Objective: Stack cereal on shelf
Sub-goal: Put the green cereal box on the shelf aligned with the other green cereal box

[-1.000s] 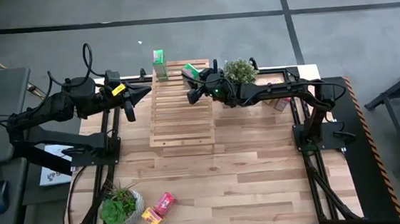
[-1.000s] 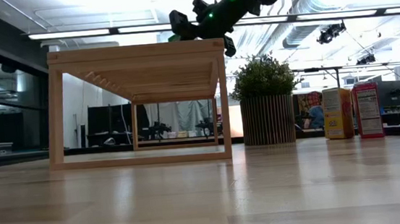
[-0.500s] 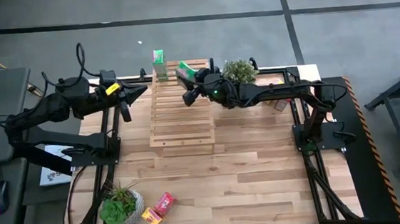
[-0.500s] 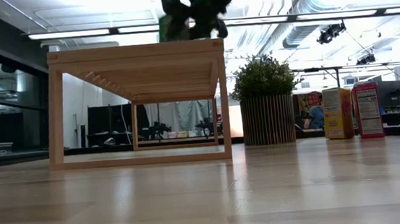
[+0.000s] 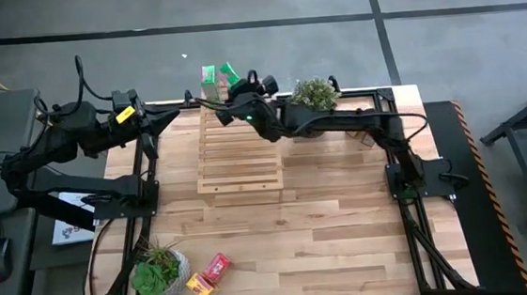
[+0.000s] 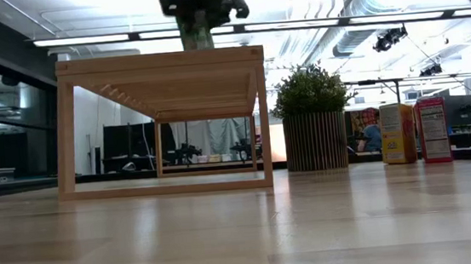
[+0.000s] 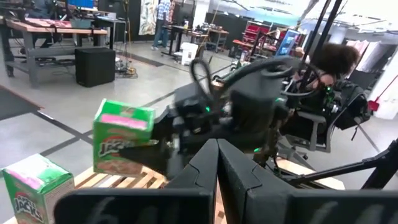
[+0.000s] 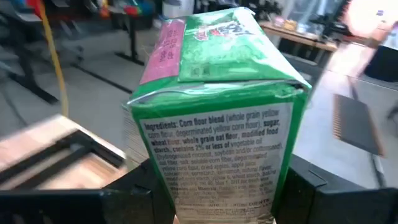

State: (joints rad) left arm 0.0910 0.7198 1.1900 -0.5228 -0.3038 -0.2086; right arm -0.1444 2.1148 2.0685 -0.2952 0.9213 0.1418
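The shelf [image 5: 237,149], a pale slatted rack, stands on the table's far half. One green cereal box [image 5: 208,76] stands upright on the shelf's far left corner. Right beside it my right gripper [image 5: 228,92] is shut on a second green cereal box [image 5: 229,72], which the low view shows just above the shelf top [image 6: 158,60]. My left gripper [image 5: 172,113] is shut and empty, level, off the shelf's left side. Its wrist view shows both green boxes [image 7: 122,134] [image 7: 34,186]. My right gripper pinches the green box's lower half [image 8: 217,186] between its two fingers [image 8: 140,190], one on each side. The fingers come about level from the table's right side. The box leans, pink top up, its bottom close over the shelf's top; whether it touches, I cannot tell.
A potted plant [image 5: 316,93] stands right of the shelf's far end, with a yellow box [image 6: 397,133] and a red box [image 6: 433,129] farther right. Another plant [image 5: 157,269], a red-pink box [image 5: 217,266] and a yellow box [image 5: 199,285] sit near the front left corner.
My right gripper has carried the green box up and toward the table's left and far edges, across the shelf's far end to beside the standing box. The box has turned from tilted toward upright. My left gripper has drawn back toward the left edge.
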